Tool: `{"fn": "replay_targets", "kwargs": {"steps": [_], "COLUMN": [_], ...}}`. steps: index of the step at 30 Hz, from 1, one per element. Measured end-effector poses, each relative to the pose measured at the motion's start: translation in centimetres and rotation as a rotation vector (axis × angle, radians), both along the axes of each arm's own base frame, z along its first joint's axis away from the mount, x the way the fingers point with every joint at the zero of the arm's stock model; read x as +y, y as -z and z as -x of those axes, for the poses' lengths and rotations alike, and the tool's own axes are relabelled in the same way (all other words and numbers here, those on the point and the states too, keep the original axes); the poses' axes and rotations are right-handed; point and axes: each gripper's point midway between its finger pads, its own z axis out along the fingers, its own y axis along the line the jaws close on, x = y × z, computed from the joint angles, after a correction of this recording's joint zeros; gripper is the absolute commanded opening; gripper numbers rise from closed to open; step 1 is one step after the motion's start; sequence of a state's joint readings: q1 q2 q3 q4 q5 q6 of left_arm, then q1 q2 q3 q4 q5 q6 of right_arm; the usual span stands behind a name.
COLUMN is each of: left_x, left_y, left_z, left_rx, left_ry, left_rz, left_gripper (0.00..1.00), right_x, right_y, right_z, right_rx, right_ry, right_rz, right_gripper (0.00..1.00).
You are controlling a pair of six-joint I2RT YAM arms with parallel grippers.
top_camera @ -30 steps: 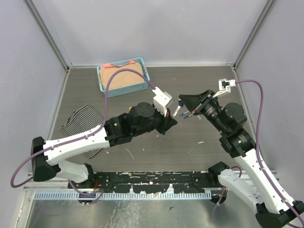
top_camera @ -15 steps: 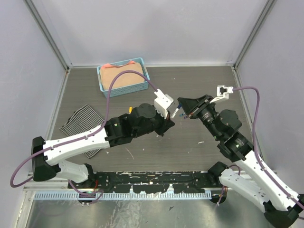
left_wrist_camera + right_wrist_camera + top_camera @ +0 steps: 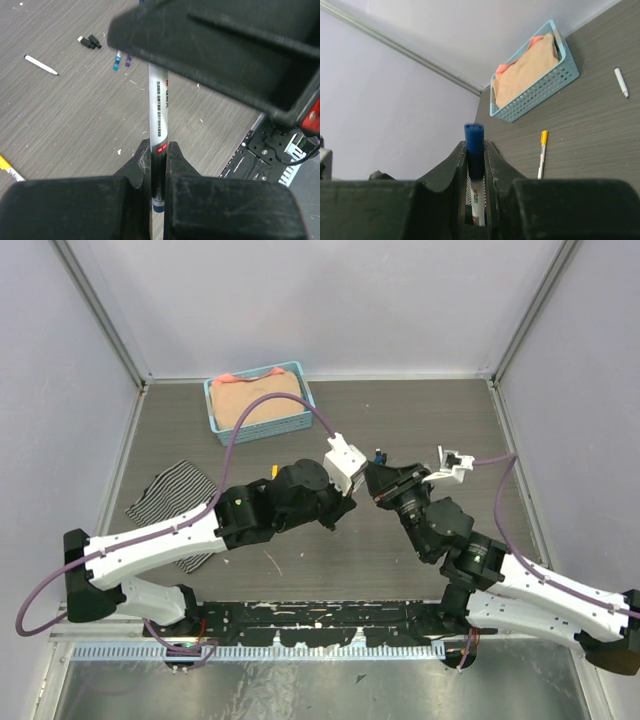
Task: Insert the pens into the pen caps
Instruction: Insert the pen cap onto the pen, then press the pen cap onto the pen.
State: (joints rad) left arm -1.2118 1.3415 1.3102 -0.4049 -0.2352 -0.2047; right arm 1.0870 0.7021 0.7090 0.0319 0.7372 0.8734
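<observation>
Left wrist: left hand pinches pen steady so right hand, clamped on blue cap, can seat it.

blue basket, tan cloth inside; striped cloth near left wall

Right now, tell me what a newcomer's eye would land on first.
Both hands meet mid-table: the left hand clamps a white pen, the right hand a blue cap. Behind, far left, a blue basket holds tan cloth; a striped cloth lies left.
</observation>
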Motion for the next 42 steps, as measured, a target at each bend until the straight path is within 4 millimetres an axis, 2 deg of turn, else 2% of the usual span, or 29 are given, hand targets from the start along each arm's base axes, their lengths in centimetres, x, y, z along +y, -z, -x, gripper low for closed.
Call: {"fn": "replay_targets", "kwargs": {"steps": [2,6,10,13,16,19,23,25,28,32,37,42], "left_x": [0.3,0.4,-0.1,-1.0,-1.3,-1.2,0.6,1.1,1.5,1.6,1.9,2.3], "left_y": [0.0,-0.5,-0.8,-2.2,-4.2,-6.4,-8.6,-9.2,-8.9,-7.2,-5.2,-4.6], "left_z": [-0.1,-0.4,0.3,0.7,1.2,1.3,-0.7,-1.0,-1.0,-1.0,-0.5,0.3], "left_rx": [-0.007,-0.030,-0.025,-0.031,-0.042,-0.070,-0.110,-0.120,-0.116,-0.100,-0.082,-0.078], "left_ry": [-0.008,-0.013,0.028,0.058,0.085,0.079,-0.023,-0.048,-0.059,-0.062,-0.044,-0.003], "left_rz": [-0.011,-0.006,0.012,0.073,0.148,0.224,0.302,0.328,0.331,0.301,0.262,0.254], "left_gripper": [0.00,0.00,0.00,0.00,0.00,0.00,0.00,0.00,0.00,0.00,0.00,0.00], "right_x": [0.8,3.1,2.5,1.7,1.3,1.1,0.3,0.0,-0.6,-1.2,-1.7,-1.2], "right_y": [0.6,2.5,1.9,0.5,-1.8,-4.2,-4.9,-5.3,-6.4,-7.6,-10.1,-11.0], "right_z": [0.3,2.5,3.2,3.5,4.0,4.7,5.2,5.3,5.3,5.2,4.9,4.5], "right_rx": [0.018,0.062,0.066,0.048,0.018,-0.014,-0.038,-0.052,-0.083,-0.106,-0.136,-0.134], "right_ry": [-0.003,-0.083,-0.078,-0.075,-0.095,-0.128,-0.148,-0.150,-0.148,-0.134,-0.102,-0.077], "right_rz": [0.001,0.007,0.013,0.059,0.110,0.141,0.221,0.246,0.267,0.270,0.247,0.249], "right_gripper": [0.00,0.00,0.00,0.02,0.29,0.47,0.57,0.60,0.65,0.69,0.69,0.68]}}
